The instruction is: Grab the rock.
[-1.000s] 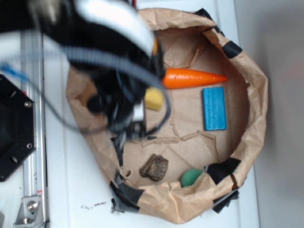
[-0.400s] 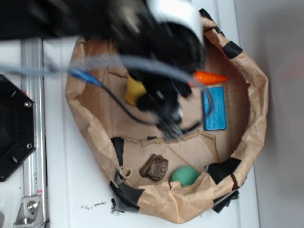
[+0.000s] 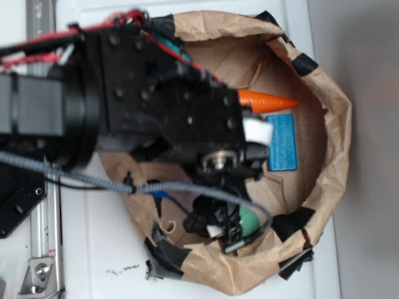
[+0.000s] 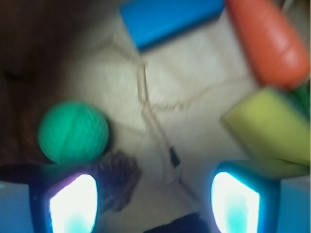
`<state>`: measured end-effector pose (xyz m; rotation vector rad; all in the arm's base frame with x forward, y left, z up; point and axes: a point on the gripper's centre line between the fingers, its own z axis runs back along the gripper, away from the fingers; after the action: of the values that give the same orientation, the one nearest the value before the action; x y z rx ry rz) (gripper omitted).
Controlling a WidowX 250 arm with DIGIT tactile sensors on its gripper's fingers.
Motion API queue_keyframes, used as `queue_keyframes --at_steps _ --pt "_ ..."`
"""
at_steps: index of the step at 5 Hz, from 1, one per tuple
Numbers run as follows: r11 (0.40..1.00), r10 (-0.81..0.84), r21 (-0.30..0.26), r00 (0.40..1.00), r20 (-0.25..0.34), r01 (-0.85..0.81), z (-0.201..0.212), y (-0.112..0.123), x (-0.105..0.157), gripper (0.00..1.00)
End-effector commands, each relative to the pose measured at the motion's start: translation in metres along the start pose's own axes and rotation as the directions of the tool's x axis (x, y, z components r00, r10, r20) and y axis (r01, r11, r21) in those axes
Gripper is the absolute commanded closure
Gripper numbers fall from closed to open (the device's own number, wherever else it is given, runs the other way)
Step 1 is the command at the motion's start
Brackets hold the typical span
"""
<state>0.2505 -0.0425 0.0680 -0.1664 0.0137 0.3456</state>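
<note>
White worktop (image 3: pixel 349 261) is carrying a crumpled brown paper basin (image 3: pixel 333 124) patched with black tape; every object is lying on its floor

- Arm is filling about a third of the exterior view, leaning over the basin's near corner
- Pincer (image 4: pixel 153 201) is standing wide open and holding nothing: two pale fingertips (image 4: pixel 73 204) are showing at the bottom of the wrist view with bare paper between them
- Rock (image 4: pixel 119 177), dark and lumpy, is sitting just inside the left fingertip, partly hidden behind it, and is touching or almost touching the green ball (image 4: pixel 73 132). From outside only a dark sliver of it (image 3: pixel 194 222) is peeking out beside the arm
- Orange carrot (image 3: pixel 268 100), blue block (image 3: pixel 282 142) and yellow piece (image 4: pixel 267 127) are lying well apart from the rock

Judgement on the step in hand: the pincer is sitting off-centre, with the rock at one finger rather than midway. A good grasp is calling for a sideways shift toward the ball side so the rock sits between the fingers, then a straight descent. Main risk: the left finger landing on the rock or catching the ball instead, since the two are so close
</note>
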Motion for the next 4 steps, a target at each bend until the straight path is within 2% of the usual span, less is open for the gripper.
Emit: queue_keyframes --at_steps 1,2,3,4 --pt "0.996 -0.093 -0.011 0.996 -0.001 0.093 -0.010 -0.010 -0.022 0.00" --pt "0.989 -0.150 0.017 0.988 0.034 0.150 -0.019 -0.020 -0.017 0.00" --pt "0.974 -0.222 -0.026 0.974 0.044 0.224 -0.020 -0.035 -0.016 0.00" --pt "0.966 -0.259 -0.014 0.965 0.033 0.260 -0.029 -0.042 -0.016 0.00"
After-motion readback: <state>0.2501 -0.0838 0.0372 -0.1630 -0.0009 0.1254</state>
